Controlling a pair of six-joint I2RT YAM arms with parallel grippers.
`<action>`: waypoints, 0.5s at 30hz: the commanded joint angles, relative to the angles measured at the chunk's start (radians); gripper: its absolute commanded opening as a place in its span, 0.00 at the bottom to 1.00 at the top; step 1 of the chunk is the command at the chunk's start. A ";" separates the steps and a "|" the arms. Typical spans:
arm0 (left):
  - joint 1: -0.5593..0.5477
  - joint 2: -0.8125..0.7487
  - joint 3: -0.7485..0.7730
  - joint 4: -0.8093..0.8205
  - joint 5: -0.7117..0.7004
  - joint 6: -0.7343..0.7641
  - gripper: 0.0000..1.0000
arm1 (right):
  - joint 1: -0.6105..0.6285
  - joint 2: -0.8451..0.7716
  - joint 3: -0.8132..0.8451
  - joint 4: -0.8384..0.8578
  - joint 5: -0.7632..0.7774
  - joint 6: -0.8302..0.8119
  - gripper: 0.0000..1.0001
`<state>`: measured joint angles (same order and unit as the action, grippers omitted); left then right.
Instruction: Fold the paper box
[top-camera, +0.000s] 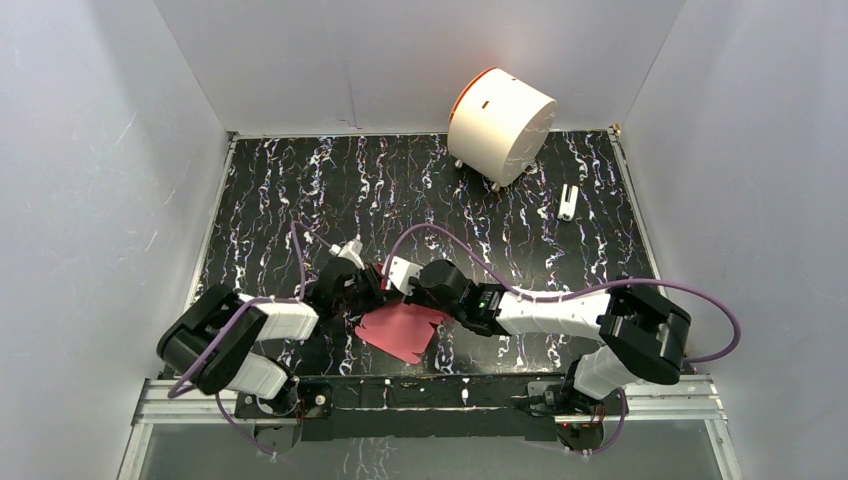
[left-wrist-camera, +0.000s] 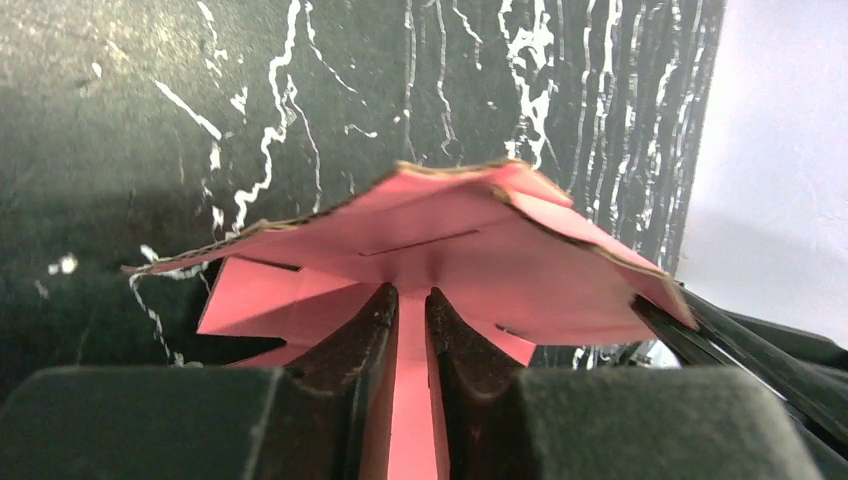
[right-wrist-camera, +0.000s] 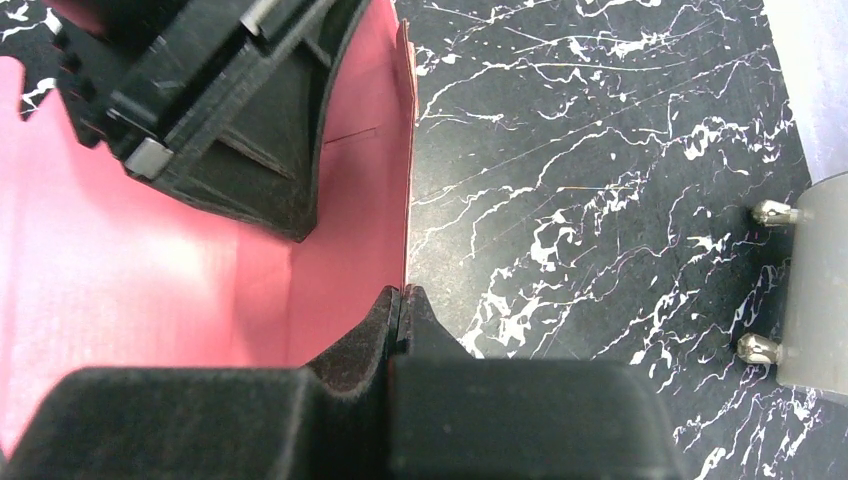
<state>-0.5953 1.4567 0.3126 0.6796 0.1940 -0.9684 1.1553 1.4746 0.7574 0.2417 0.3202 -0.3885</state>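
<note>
We find the paper box (top-camera: 403, 330) at six o'clock on the table (top-camera: 300, 200), the right gripper (right-wrist-camera: 401, 298) pinching its edge and the left gripper (left-wrist-camera: 411, 297) straddling a panel with its grasp undeterminable; we advise a firm pinch while creasing.

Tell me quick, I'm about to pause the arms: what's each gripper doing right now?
Left gripper: jaws slightly apart, paper box between them; grip cannot be told.
Right gripper: closed on the paper box's edge.

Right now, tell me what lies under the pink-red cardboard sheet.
Under the raised pink-red die-cut cardboard sheet the left wrist view shows black white-veined tabletop and the sheet's own lower flaps. The patch directly beneath its middle is covered.
</note>
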 joint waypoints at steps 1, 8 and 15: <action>-0.006 -0.154 -0.039 -0.042 -0.029 -0.016 0.17 | 0.018 -0.003 -0.016 0.046 0.018 0.017 0.00; -0.007 -0.366 -0.052 -0.288 -0.034 -0.015 0.20 | 0.019 0.022 0.002 0.084 0.101 -0.023 0.00; -0.008 -0.469 -0.081 -0.408 -0.048 -0.028 0.20 | 0.016 0.047 0.016 0.193 0.208 -0.126 0.00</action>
<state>-0.5980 1.0206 0.2657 0.3599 0.1642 -0.9844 1.1683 1.5002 0.7471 0.3050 0.4332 -0.4393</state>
